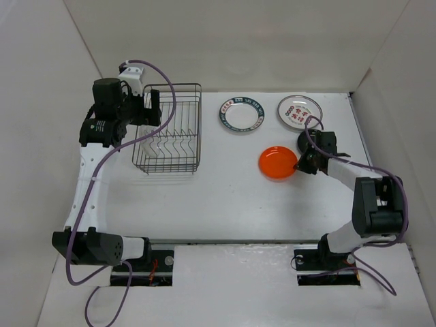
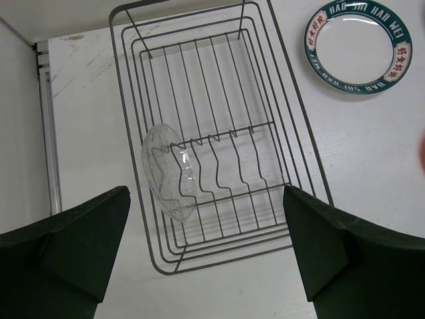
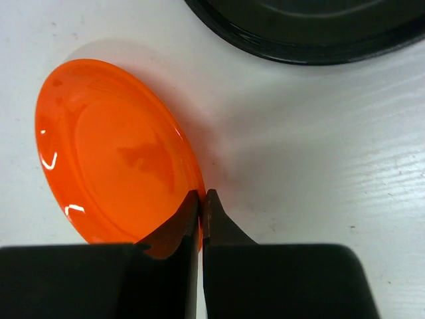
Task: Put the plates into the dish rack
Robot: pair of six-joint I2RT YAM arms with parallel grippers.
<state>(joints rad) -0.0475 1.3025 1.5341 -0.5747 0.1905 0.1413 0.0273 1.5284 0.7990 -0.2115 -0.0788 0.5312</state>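
The dark wire dish rack stands at the left, with a clear plate leaning on edge among its prongs. My left gripper hovers open above the rack, holding nothing. On the table to the right lies an orange plate. My right gripper is shut on its right rim. A black plate lies just beyond, mostly hidden under the right arm in the top view. The blue-green rimmed plate and the red-marked white plate sit at the back.
White walls enclose the table at the back and on both sides. The rack stands close to the left wall. Both arm bases and their purple cables lie along the near edge.
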